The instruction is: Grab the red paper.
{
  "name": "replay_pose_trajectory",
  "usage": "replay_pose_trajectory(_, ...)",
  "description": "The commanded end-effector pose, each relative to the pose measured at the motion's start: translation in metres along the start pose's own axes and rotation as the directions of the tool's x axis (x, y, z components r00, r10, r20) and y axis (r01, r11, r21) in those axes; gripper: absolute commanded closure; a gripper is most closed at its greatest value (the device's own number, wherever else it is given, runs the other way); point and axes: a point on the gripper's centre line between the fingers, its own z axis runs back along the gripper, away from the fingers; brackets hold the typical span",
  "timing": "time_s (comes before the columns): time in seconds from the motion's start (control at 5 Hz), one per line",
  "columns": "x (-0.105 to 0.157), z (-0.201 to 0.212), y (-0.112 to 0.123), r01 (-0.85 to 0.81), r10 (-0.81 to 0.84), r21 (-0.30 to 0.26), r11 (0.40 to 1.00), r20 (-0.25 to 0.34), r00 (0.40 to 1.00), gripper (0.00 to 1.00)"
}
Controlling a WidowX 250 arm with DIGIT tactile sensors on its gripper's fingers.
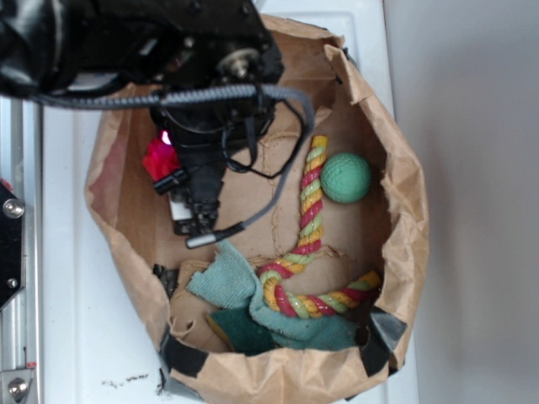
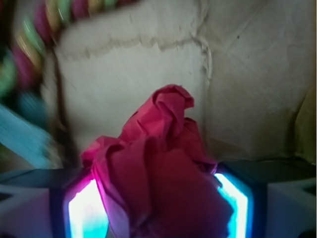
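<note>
Red paper [image 2: 163, 168] fills the foreground of the wrist view, crumpled and creased, wedged between the two glowing fingers [image 2: 84, 210] of the gripper [image 2: 158, 213]; we see the claw clamped on it, one lit pad pressing each flank of the wad, its peak jutting out past the fingertips toward the brown floor beyond. From the exterior view we find the same paper [image 1: 160, 157] as a bright red patch at the left edge of the black arm [image 1: 168, 50], inside the paper bag [image 1: 404, 219]; the gripper [image 1: 173, 172] is mostly hidden under the arm's own body, and a grey cable [image 1: 278, 194] loops off it across the bag's floor. We take the bag as our landmark: a green ball [image 1: 345, 178] sits toward its right wall, touching or just beside the upper stretch of a red-yellow-green rope [image 1: 310, 210]; the rope runs down the middle and curls along the lower right; teal cloths [image 1: 244, 303] lie bunched at the bottom rim, partly under the rope's curl; the paper is well apart from ball and cloths, near the bag's left wall.
</note>
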Motion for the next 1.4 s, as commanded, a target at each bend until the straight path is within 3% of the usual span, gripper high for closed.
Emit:
replay_pose_trajectory(0.0,-0.006,0.039,-0.017,-0.157,0.135,0.127,0.979,0.163,0.977,1.00)
replay_pose_trajectory(0.2,-0.001,0.046,-0.025,-0.307,0.293,0.173,0.936,0.104,0.951,1.00)
replay_pose_trajectory(0.4,0.006,0.055,-0.039,-0.349,0.339,0.194,0.917,0.087,0.937,1.00)
replay_pose_trajectory(0.6,0.003,0.069,-0.044,-0.320,0.303,0.152,0.935,0.123,0.945,1.00)
replay_pose_trajectory(0.8,-0.003,0.075,-0.045,-0.268,0.240,0.135,0.954,0.197,0.951,1.00)
replay_pose_trajectory(1.0,-0.010,0.082,-0.055,-0.095,0.044,0.147,0.984,0.319,0.947,1.00)
replay_pose_trajectory(1.2,-0.010,0.083,-0.060,0.073,-0.126,0.172,0.982,0.324,0.938,1.00)
